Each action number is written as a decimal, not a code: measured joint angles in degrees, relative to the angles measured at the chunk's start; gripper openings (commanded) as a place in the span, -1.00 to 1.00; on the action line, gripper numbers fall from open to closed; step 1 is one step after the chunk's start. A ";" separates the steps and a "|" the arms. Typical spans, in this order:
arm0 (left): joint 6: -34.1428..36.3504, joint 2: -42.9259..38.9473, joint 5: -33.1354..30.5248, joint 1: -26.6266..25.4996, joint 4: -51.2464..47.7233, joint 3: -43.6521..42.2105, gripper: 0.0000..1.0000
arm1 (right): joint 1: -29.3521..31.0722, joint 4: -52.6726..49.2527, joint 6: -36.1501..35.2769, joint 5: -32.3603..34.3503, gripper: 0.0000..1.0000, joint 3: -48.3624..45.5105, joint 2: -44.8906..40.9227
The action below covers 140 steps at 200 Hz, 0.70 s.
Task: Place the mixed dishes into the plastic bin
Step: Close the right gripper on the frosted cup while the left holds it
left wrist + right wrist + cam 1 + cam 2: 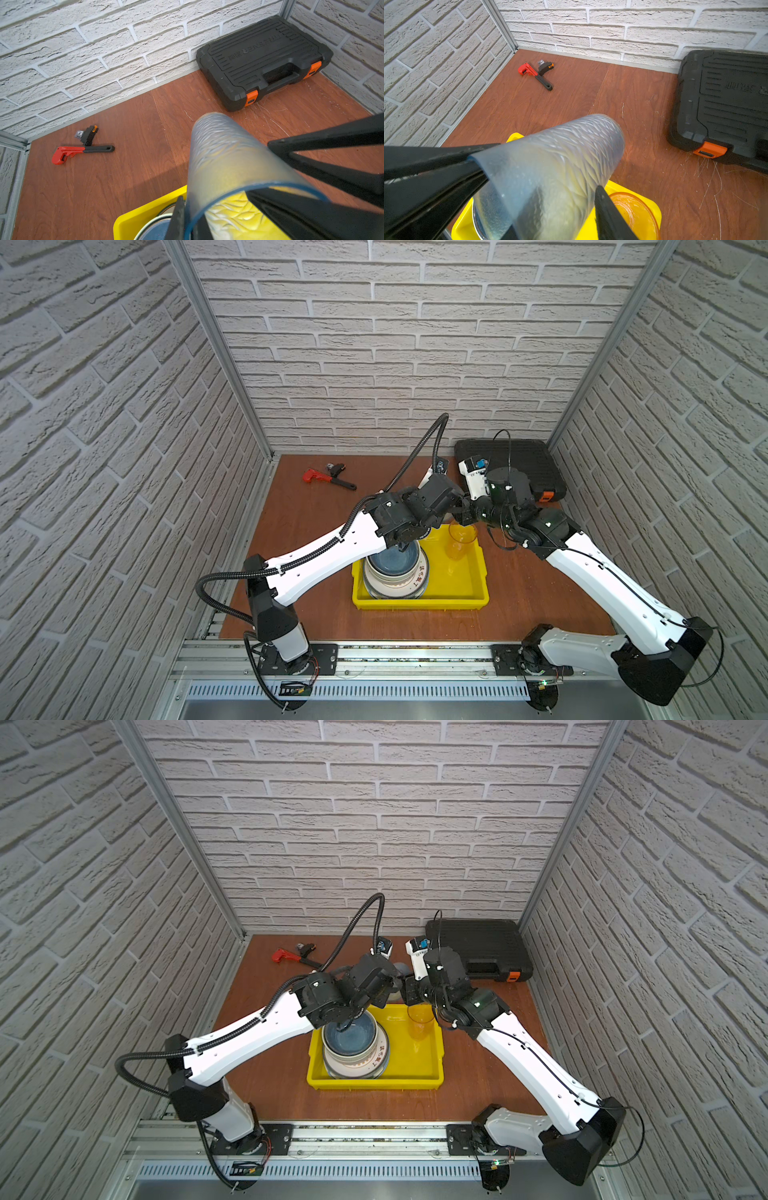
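left gripper (pixel 188 225): pinches blue tumbler (pixel 224 158) rim | right gripper (pixel 554 208): straddles its body, grip unclear | yellow bin (pixel 419 605): dish stack (pixel 395 572) left, amber tumbler (pixel 460 543) upper-right corner, lower right open

Dish stack (pixel 392 572) L in bin (pixel 419 605), tumbler (pixel 459 545) R; wrench (pixel 328 477) back-L, case (pixel 523 460) back-R.

light: bright, even, overhead | shadows: soft, one faint band on table (pixel 124 182) | distortion: brick walls (pixel 83 448) bow at top-view edges | focus: blue tumbler (pixel 224 158) soft close to wrist lenses
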 measured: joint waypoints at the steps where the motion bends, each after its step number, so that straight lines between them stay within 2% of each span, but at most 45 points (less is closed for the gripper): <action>1: 0.00 0.00 0.00 -0.02 0.00 0.00 -1.00 | 0.00 -0.02 0.07 0.02 -0.23 0.00 0.02; 33: 0.57 0.85 -0.09 -0.17 -0.37 1.07 -1.00 | 0.02 -0.24 0.48 1.07 -0.41 0.02 0.37; 140: 1.25 2.73 1.97 -0.26 -0.11 2.54 -0.95 | 0.07 -2.43 0.74 4.63 -0.72 0.02 0.59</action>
